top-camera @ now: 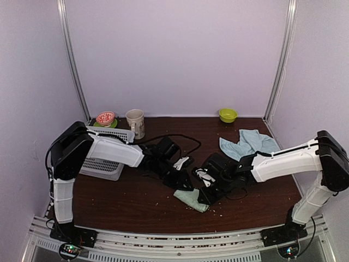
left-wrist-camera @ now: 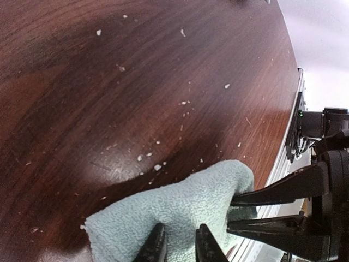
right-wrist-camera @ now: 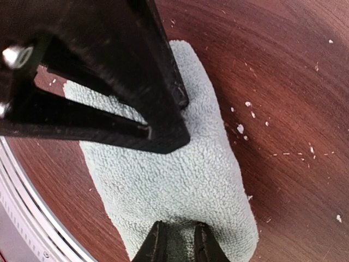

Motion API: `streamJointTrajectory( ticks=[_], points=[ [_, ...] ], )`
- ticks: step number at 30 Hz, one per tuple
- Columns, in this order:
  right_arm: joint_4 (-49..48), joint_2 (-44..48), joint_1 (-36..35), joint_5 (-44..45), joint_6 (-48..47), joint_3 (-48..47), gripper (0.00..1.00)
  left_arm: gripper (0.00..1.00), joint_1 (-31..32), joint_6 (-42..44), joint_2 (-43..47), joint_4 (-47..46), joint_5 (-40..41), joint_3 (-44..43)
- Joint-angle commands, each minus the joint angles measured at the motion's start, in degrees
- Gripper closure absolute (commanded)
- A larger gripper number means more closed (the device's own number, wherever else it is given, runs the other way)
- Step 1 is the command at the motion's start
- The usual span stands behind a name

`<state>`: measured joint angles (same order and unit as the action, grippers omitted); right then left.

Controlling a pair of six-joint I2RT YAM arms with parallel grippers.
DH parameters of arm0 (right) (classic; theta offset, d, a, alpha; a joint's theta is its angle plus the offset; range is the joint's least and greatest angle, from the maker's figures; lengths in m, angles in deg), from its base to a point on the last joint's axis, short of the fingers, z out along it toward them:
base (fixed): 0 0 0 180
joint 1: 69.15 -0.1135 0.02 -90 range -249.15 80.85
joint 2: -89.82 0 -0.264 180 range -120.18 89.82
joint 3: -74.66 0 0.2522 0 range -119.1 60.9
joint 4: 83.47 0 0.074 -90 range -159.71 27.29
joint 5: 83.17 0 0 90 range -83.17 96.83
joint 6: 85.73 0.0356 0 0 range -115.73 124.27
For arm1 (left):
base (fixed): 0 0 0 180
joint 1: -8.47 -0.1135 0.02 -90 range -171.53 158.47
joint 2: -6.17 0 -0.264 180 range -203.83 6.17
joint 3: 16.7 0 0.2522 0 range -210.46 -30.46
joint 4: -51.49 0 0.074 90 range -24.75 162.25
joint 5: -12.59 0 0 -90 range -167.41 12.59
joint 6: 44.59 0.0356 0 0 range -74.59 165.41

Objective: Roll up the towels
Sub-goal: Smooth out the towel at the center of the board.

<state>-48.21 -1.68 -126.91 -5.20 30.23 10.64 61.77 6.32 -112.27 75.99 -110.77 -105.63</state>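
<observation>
While viewed from above and from both wrists, found the mint towel [right-wrist-camera: 180,180] wound into a short thick roll, lying on the worktop [top-camera: 136,204] at front centre, near the front rail [top-camera: 180,240].

Found the right end effector [right-wrist-camera: 178,240] clamped on one end of the roll, cloth pinched between its fingers. Found the left end effector [left-wrist-camera: 176,243] set astride the other end, fingers narrowly parted with pile between them (cannot tell whether biting or merely resting).

Judged step in hand: finishing and settling the first roll. Saw no loose tail in either wrist view, though the underside is hidden.

Calls next for a gentle release, one side at a time and lifting straight up, so as not to drag the roll open. Then on to the blue towel [top-camera: 248,143], crumpled at rear right and well apart from the roll; likely needs spreading flat before any rolling.

Noted little margin on the near side, so advise against any push toward the rail. Noted bare wood behind the roll and to its left. Basket [top-camera: 103,164] at left, mug [top-camera: 135,123] and green bowl [top-camera: 227,114] at the rear, all well apart from the work
</observation>
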Motion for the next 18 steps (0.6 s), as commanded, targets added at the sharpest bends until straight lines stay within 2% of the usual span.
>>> streamJointTrajectory(
  ticks=[1,11,18],
  points=[
    [-0.31,-2.03,0.55,0.79,1.1,2.47,0.81,0.77,-0.3,1.08,2.12,3.74,2.56,0.43],
    [-1.63,-2.99,0.86,1.43,1.22,2.9,0.82,0.75,-0.23,0.83,11.3,6.59,4.74,3.53],
    [-1.63,-3.03,0.9,1.75,1.03,2.91,0.82,0.77,0.46,0.43,12.47,5.78,4.54,6.04]
  ],
)
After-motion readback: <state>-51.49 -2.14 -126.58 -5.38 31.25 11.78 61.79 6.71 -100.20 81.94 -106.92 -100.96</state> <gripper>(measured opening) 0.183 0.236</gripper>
